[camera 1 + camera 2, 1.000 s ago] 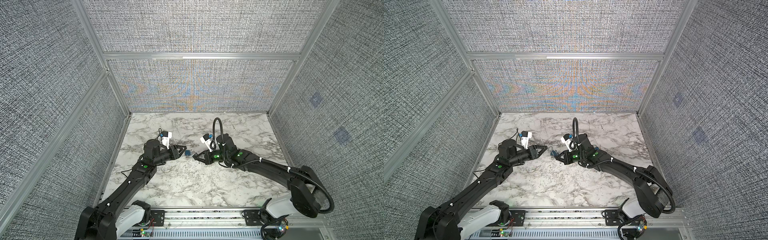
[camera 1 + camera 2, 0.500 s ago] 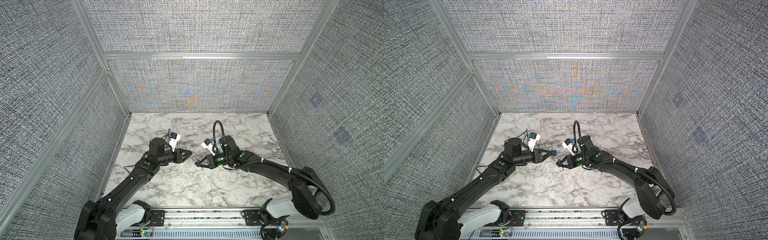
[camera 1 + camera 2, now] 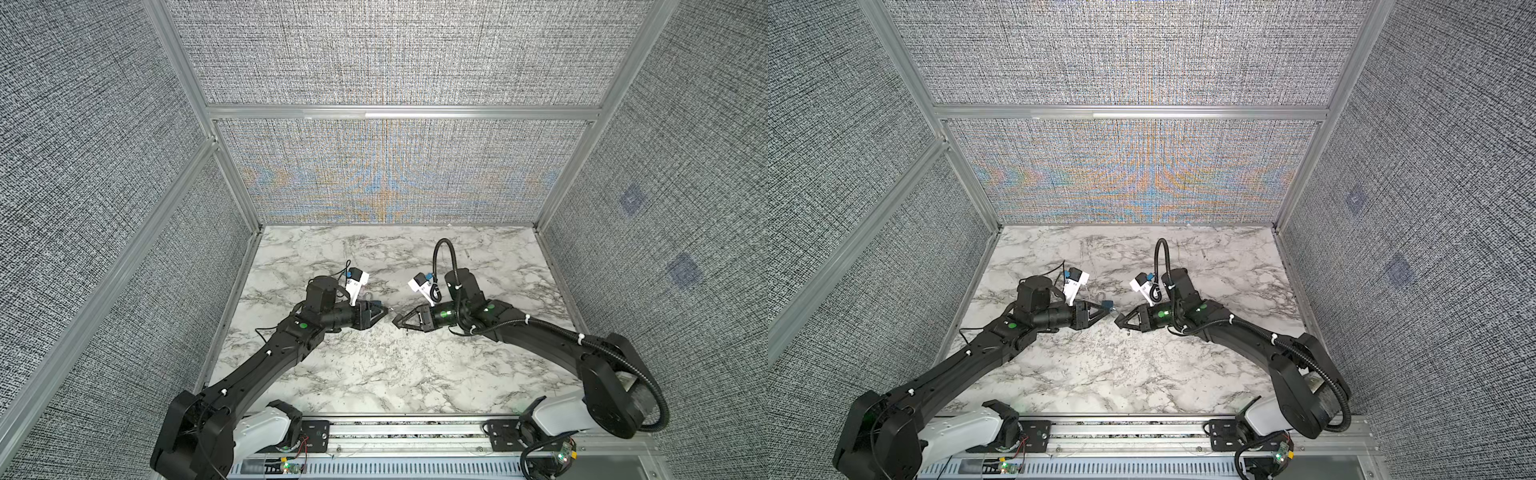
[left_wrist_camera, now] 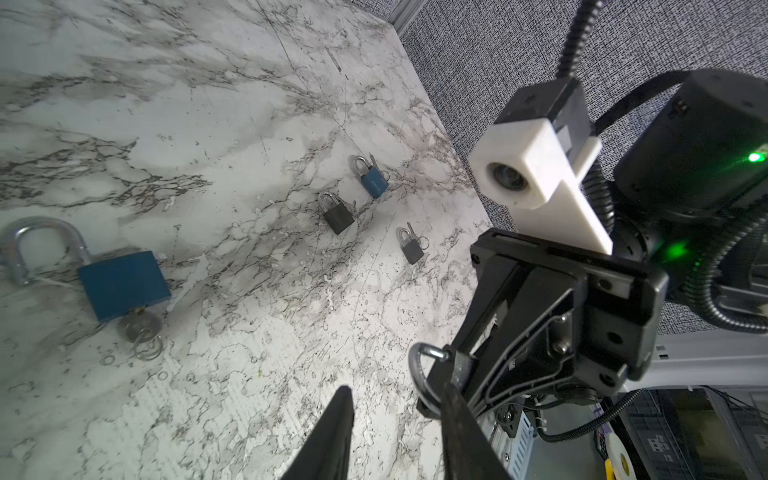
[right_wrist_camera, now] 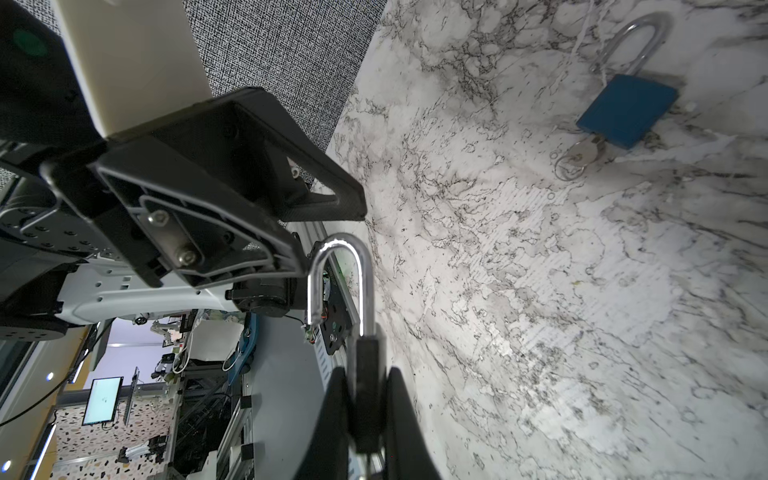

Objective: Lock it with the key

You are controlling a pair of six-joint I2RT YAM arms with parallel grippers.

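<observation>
Right gripper (image 5: 368,376): fingers (image 5: 401,415) pinch the body of a dark padlock (image 5: 368,419). Its shackle (image 5: 365,282) is open, with one leg free, and points at the left gripper (image 4: 397,392). Left fingers (image 4: 336,432) are spread, and the table (image 3: 374,374) shows through the gap. The shackle loop sits at their tips; contact cannot be told. In both top views the grippers meet tip to tip over mid-table. Blue padlock (image 4: 124,282) lies flat on the table just beside the left gripper, key (image 4: 141,326) in its base. Further along the table lie a second blue padlock (image 4: 374,180), a black padlock (image 4: 337,216) and a grey padlock (image 4: 411,249).
</observation>
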